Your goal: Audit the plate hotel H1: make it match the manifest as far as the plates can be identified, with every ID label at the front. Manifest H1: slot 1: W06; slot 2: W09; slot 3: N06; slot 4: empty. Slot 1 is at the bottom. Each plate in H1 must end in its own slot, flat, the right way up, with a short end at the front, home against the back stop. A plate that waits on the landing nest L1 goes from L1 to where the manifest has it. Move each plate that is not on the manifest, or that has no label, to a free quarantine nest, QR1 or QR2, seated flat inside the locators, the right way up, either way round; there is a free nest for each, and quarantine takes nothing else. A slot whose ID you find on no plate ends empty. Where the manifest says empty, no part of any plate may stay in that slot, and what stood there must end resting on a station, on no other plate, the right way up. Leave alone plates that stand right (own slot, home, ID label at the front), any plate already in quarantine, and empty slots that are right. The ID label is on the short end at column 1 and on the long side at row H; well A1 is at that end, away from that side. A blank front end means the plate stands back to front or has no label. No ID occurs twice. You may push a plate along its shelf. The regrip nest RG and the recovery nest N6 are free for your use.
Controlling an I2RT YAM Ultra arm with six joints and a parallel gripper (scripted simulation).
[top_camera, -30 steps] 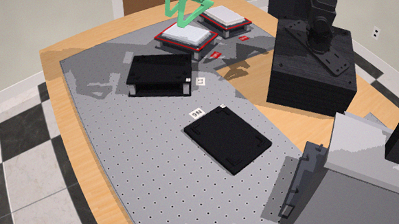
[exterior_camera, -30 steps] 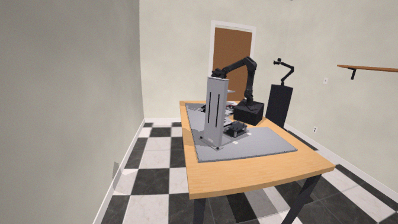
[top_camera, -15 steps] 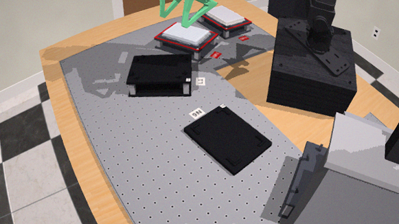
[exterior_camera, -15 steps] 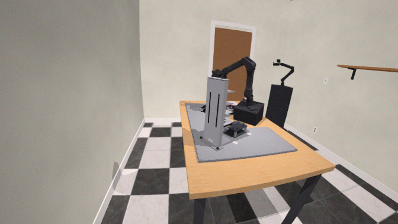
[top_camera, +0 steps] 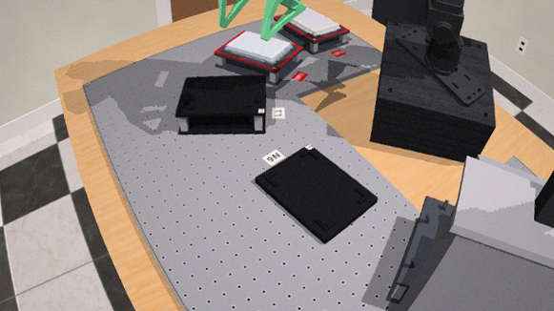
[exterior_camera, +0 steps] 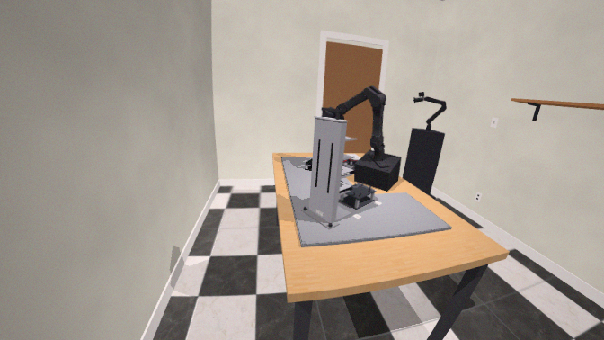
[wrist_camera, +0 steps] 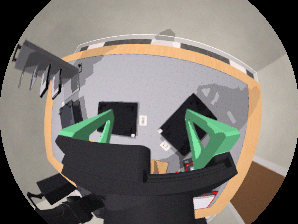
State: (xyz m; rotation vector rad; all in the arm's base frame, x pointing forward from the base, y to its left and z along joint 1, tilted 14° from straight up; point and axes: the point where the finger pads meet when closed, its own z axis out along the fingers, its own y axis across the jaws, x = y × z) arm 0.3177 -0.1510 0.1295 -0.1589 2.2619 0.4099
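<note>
High over the middle of the grey mat, the hand [top_camera: 253,9] is hanging off to the side of the two red-rimmed quarantine nests, its green fingers [top_camera: 278,13] spread as wide as they go, gripping nothing and touching nothing.

Items in view:
- Nearer quarantine nest [top_camera: 277,60]: carrying a white plate [top_camera: 258,48], lying flat within the red rim.
- Farther quarantine nest [top_camera: 323,36]: carrying a second white plate [top_camera: 314,21], likewise flat.
- Raised black nest [top_camera: 221,101]: standing just counter-inward of the quarantine pair, showing no plate on top; its small tag is too blurred to read.
- Recovery nest N6 [top_camera: 317,192]: lying flat mid-counter, bare of plates.
- Plate hotel H1 [exterior_camera: 327,171]: standing toward the near end of the grey mat [top_camera: 192,231], well apart from the hand; shelf contents are mostly hidden and no labels are legible.
- Arm pedestal [top_camera: 430,105]: sitting at the right edge of the counter.

Step in hand, as a judgement: both quarantine nests are holding plates and the hand is standing free high over the mid-mat, so the quarantine part is looking finished, or a set-down there is just ending.

Next move, as a judgement: travelling across to the hotel's open front, reading the front labels, and setting the wide-open fingers about a plate's long sides for any swap or turn-round the manifest is requiring.
</note>
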